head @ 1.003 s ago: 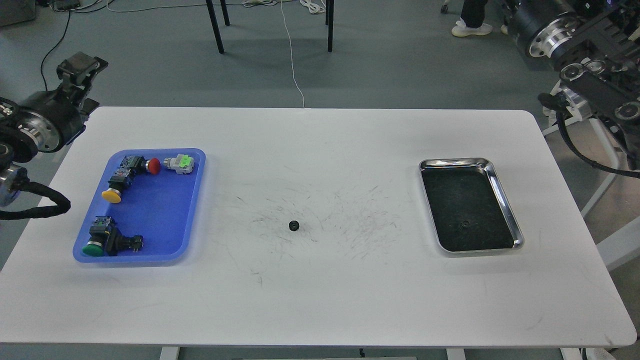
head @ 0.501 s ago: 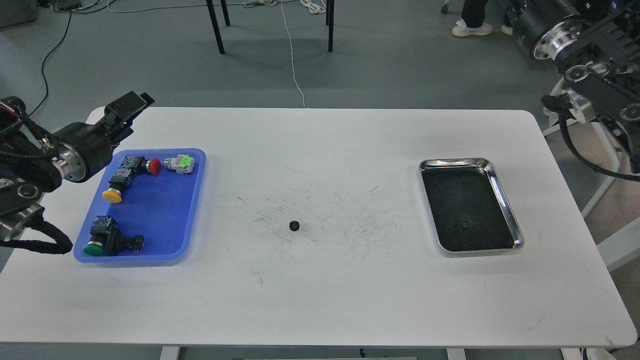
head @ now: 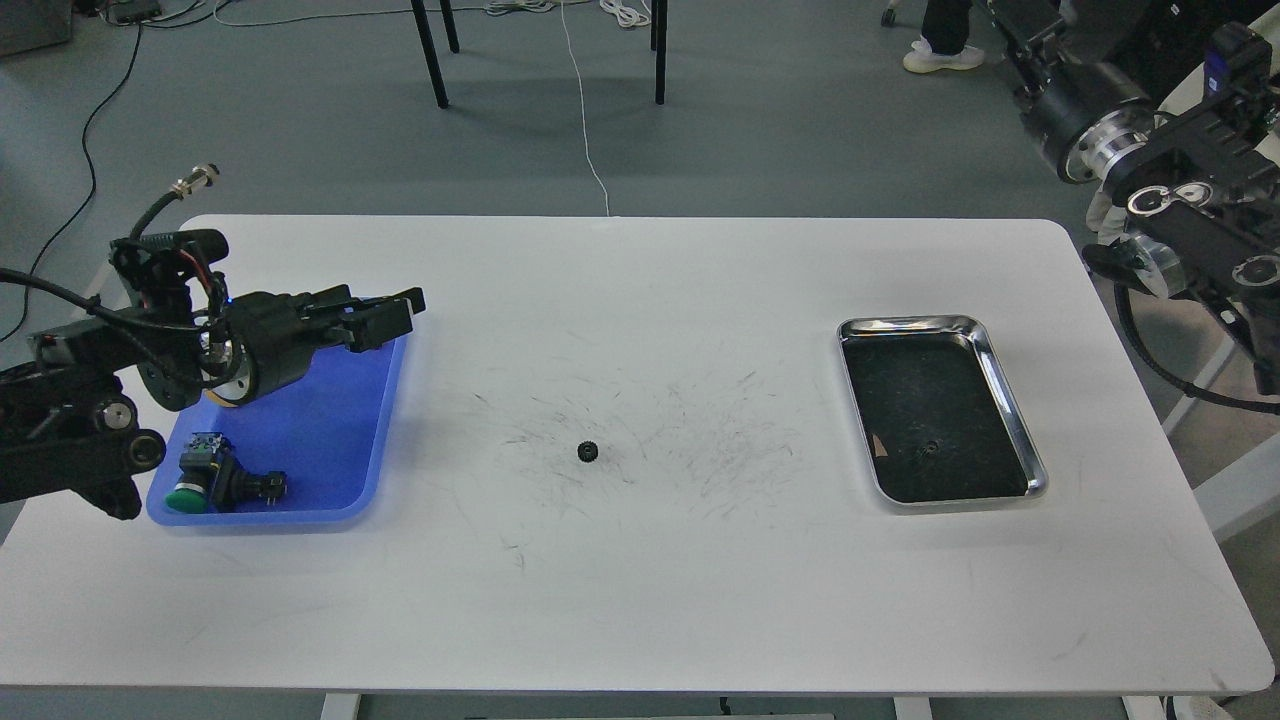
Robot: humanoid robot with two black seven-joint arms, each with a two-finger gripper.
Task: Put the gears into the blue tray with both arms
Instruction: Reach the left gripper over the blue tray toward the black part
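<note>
One gear (head: 588, 451) lies flat on the table (head: 640, 600), well to the right of the left gripper (head: 400, 312) and lower in view; a second gear (head: 930, 449) sits in the steel tray (head: 1010, 400), farther right. The left gripper hangs over the blue tray (head: 300, 440), fingers slightly parted and empty, pointed toward the table gear, probably to reach it. A green switch (head: 200, 485) rests below it. The right gripper is at the top right of the view.
</note>
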